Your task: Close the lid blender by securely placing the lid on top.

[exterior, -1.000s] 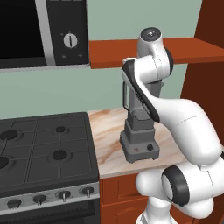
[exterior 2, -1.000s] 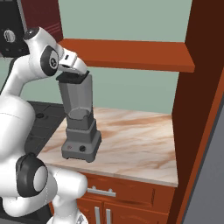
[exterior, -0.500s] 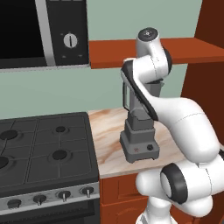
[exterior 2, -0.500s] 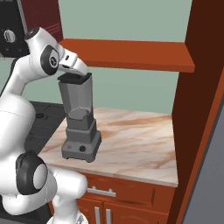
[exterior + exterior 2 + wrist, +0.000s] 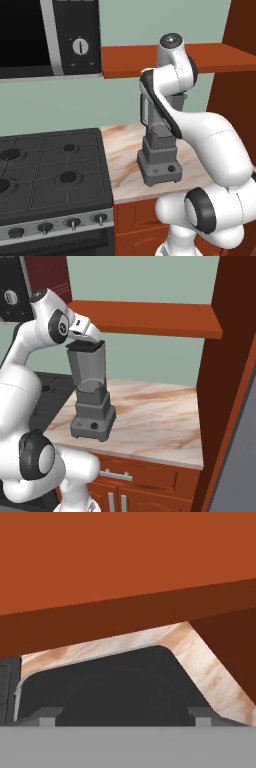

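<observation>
The grey blender stands on the marble counter next to the stove, its red button and black knob facing the front; it also shows as the blender partly behind my arm. The dark lid lies flat on the jar's rim. My gripper hangs tilted right over it, in front of the shelf. In the hand view the lid spreads dark and rounded below my gripper, whose fingertips stand wide apart, open, with a gap to the lid's raised middle.
A wooden shelf runs close above the jar. The stove lies left of the counter and a microwave hangs over it. A tall wooden cabinet side bounds the counter on the right.
The hand has barely shifted at the jar's top. The blender stays where it was; the lid has shifted and settled onto the jar.
</observation>
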Available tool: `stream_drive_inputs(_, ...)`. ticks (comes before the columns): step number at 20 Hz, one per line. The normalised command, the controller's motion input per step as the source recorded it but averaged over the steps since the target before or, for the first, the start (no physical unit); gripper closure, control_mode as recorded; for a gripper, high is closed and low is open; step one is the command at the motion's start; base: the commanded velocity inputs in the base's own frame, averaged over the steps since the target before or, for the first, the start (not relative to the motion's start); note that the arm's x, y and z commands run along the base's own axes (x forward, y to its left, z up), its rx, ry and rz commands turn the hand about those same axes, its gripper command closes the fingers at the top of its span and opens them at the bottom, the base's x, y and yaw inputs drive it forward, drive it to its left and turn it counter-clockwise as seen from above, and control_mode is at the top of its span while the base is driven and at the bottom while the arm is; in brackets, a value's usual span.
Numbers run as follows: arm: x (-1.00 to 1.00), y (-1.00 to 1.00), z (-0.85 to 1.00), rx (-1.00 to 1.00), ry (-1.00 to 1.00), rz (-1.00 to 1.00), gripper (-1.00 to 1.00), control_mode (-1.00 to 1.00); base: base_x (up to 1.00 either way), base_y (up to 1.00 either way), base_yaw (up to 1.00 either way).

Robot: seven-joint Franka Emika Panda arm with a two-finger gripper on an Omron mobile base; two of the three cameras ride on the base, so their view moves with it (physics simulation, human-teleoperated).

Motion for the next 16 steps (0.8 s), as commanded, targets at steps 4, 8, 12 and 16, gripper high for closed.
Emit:
stream_drive_inputs(4,0.0,0.0,-0.56,-0.03,-0.13,0.15,1.0,-1.0,0.0,0.0,0.0)
stream_drive_inputs(8,0.0,0.0,-0.46,0.0,-0.06,0.03,1.0,-1.0,0.0,0.0,0.0)
stream_drive_inputs(12,0.0,0.02,-0.41,0.0,0.0,0.0,-1.0,-1.0,0.0,0.0,0.0)
stream_drive_inputs(16,0.0,0.02,-0.31,0.0,0.0,0.0,-1.0,-1.0,0.0,0.0,0.0)
